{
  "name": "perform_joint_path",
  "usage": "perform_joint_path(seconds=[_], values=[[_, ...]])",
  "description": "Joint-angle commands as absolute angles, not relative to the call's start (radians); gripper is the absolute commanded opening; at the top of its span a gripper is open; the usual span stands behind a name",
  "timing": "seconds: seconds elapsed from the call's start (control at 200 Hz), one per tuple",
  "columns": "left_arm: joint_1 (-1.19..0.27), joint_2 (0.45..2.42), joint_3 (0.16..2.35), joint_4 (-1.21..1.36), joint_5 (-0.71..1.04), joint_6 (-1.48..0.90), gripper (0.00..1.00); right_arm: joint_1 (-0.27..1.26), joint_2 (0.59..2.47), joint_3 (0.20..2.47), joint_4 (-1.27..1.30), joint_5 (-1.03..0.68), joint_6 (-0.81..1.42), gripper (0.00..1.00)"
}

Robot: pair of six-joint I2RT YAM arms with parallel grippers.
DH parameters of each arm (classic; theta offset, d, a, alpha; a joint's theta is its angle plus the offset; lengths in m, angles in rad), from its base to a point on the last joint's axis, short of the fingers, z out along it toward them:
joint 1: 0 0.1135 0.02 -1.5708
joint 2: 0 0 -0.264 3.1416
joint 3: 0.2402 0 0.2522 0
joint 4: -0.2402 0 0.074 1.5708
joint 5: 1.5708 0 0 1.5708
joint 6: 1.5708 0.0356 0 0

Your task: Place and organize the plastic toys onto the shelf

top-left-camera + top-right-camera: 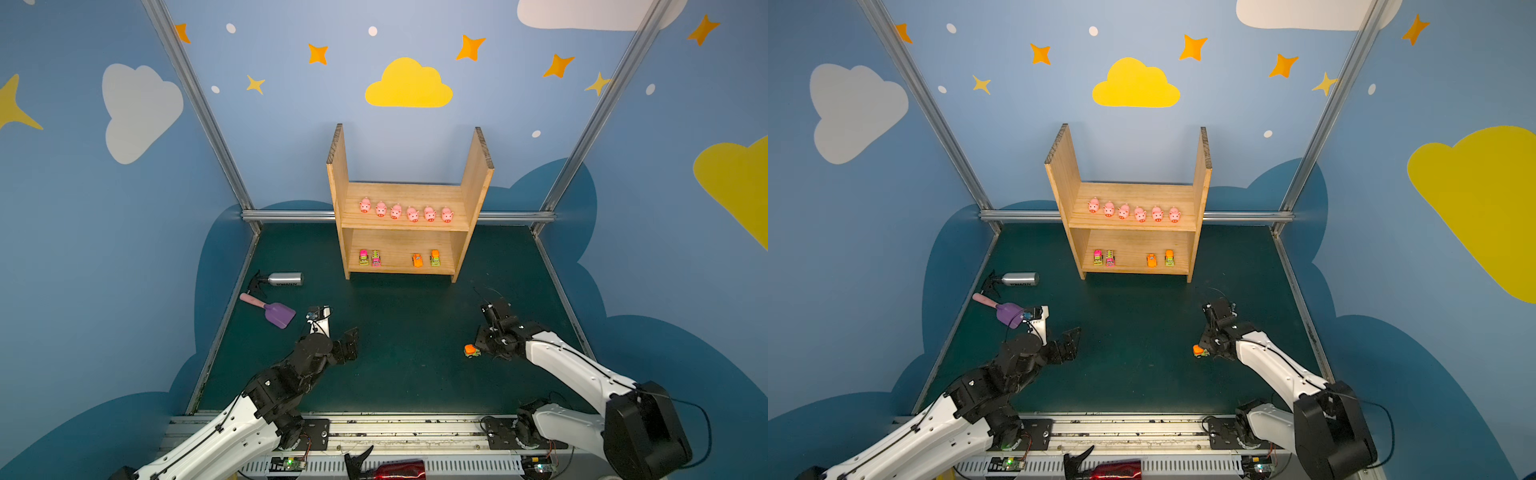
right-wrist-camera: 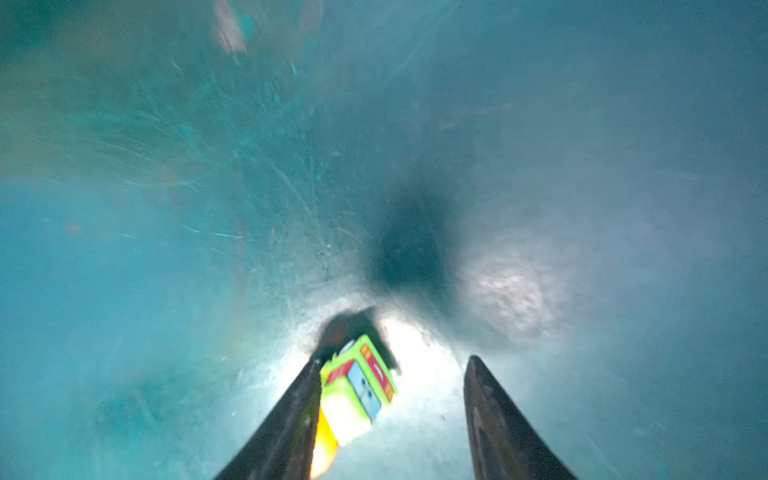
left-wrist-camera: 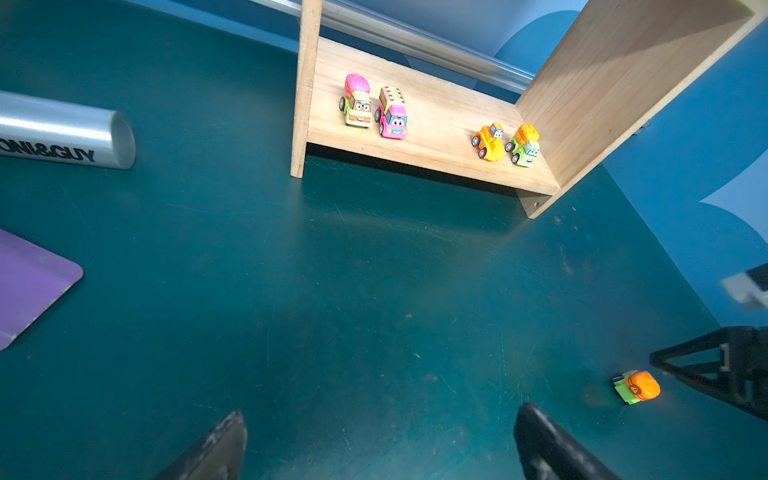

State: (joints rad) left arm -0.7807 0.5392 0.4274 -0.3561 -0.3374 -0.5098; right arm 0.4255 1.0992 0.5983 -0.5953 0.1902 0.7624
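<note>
Centrally, at the far edge of the tabletop (image 1: 407,332), the shelf (image 1: 338,174) stands upright near the back wall. Six pink pigs (image 1: 412,214) form one row on its upper board, snouts outward. Four vehicles sit on the lower board: a pink-and-green pair (image 1: 363,257) by the left panel and an orange-and-green pair (image 1: 434,258) by the right panel, with bare board between them. This sorting by kind and colour suggests that the orange side is meant for the one toy not yet shelved.

That fifth vehicle (image 1: 471,351), lime green with an orange top, appears tipped on the tabletop, well apart from the shelf. The right pincer (image 2: 397,363) points down at it with jaws apart. One finger overlaps the toy in the right wrist view and the other clears it, but it is neither touched nor pinched. The left pincer (image 3: 382,413) is spread wide and empty over bare tabletop, judged to be standing clear.

Off to the left lie a silver bottle (image 1: 286,279) and a purple scoop (image 1: 279,313), no part of the sorting. The tabletop is dark green, matt and finely scratched; the right wrist view of it is blurred. Blue walls painted with clouds and stars enclose it on three sides, joined by aluminium rails (image 1: 286,215).
</note>
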Motion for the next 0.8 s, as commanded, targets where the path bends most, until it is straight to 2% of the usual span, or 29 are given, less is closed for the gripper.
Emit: perform_joint_path(seconds=[0.0, 0.175, 0.265, 0.616, 0.796], values=[[-0.778, 0.532, 0.428, -0.363, -0.338, -0.508, 1.00, 0.430, 1.011, 0.592, -0.702, 0.246, 0.784, 0.52], [-0.778, 0.537, 0.433, -0.360, -0.337, -0.509, 1.00, 0.439, 0.920, 0.551, -0.746, 0.190, 0.805, 0.34], [-0.778, 0.543, 0.436, -0.355, -0.333, -0.505, 1.00, 0.472, 0.917, 0.529, -0.747, 0.179, 0.828, 0.30], [-0.778, 0.595, 0.457, -0.350, -0.332, -0.502, 1.00, 0.653, 0.994, 0.461, -0.621, 0.163, 0.931, 0.26], [-0.777, 0.601, 0.468, -0.363, -0.346, -0.501, 1.00, 0.676, 1.091, 0.448, -0.500, 0.148, 0.923, 0.27]])
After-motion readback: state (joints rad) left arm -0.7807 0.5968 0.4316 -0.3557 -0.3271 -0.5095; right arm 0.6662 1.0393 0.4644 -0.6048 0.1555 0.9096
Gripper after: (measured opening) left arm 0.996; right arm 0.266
